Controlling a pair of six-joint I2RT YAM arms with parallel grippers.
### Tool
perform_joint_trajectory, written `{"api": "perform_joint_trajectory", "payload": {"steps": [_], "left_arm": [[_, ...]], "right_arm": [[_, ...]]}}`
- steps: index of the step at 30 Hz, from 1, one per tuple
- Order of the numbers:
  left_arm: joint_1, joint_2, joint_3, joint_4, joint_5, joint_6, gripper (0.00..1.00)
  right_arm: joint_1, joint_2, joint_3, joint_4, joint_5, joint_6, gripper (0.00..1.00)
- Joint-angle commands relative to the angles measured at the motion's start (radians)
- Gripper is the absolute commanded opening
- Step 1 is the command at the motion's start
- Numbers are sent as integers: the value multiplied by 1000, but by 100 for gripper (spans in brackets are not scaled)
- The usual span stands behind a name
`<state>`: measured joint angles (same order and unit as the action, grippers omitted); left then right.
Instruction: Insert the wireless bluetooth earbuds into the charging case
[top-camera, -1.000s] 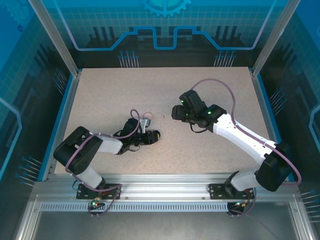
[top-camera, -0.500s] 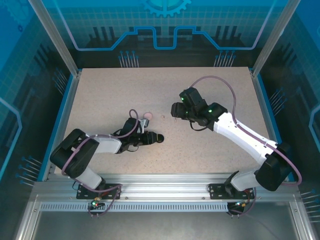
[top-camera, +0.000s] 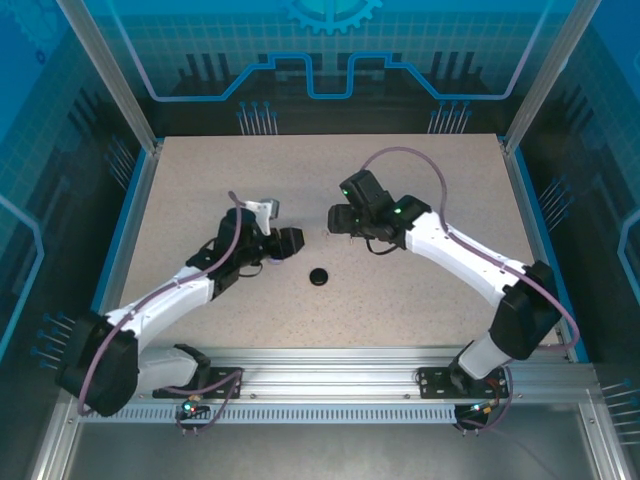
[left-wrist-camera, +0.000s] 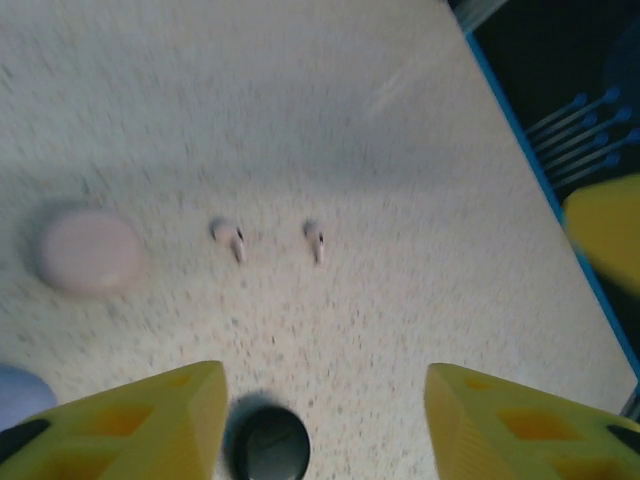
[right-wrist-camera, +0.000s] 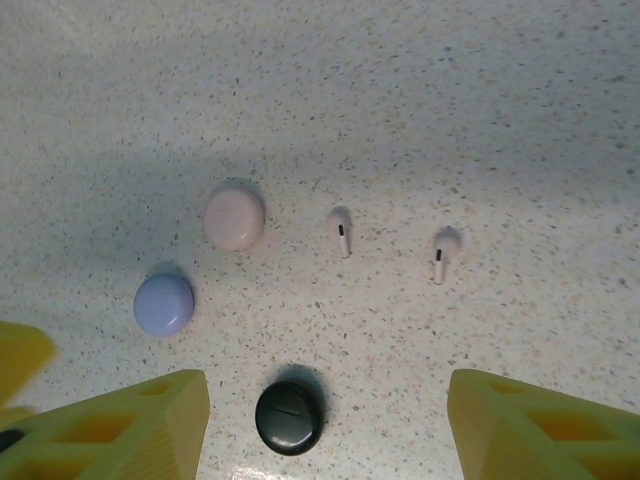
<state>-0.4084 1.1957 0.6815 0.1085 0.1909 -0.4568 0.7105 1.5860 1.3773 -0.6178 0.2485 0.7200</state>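
Observation:
Two pale pink earbuds (right-wrist-camera: 341, 230) (right-wrist-camera: 442, 252) lie apart on the speckled table, also seen as earbuds (left-wrist-camera: 230, 238) (left-wrist-camera: 315, 240) in the left wrist view. Left of them rests a round pink case (right-wrist-camera: 234, 218), lid shut. A lavender case (right-wrist-camera: 164, 304) and a black case (right-wrist-camera: 289, 417) lie nearer, both shut. The black case (top-camera: 319, 276) sits alone on the table. My left gripper (top-camera: 287, 243) (left-wrist-camera: 325, 405) hovers open over the pink and lavender cases, holding nothing. My right gripper (top-camera: 338, 222) (right-wrist-camera: 328, 405) is open above the same cluster, empty.
The two grippers face each other closely over the table's middle; a yellow finger (left-wrist-camera: 605, 235) of the right one shows in the left wrist view. The blue table edge (left-wrist-camera: 520, 130) runs along the right of that view.
My left gripper has opened, let go of the black case and risen up and away from it, leaving it on the table. My right gripper has shifted slightly left.

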Motion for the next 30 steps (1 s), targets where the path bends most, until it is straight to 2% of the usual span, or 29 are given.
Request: {"api": "perform_joint_trajectory", "payload": {"steps": [1,8,12,19,24,30], "left_arm": [[52,-53,60,-78,-22,49,65],[128,-82,167,-103,-28,58,99],[154,-88,217,-118,-57,62,99],[174,-141,242,-114,-250,21,99],[184,-123,309,-208,-379,-51,99],[200,-77,380,-297,-431,-96,99]], "right_arm": [[26,77,78,-22,-30,-58,66],[38,296,281,-94,-50,-106,66],[39,414,397,-136,-56,-111,67],[46,568,541,-184,-74,-89,67],[63,676,659,-244,-60,-87,69],[91,826,854,-352,7,-96,72]]}}
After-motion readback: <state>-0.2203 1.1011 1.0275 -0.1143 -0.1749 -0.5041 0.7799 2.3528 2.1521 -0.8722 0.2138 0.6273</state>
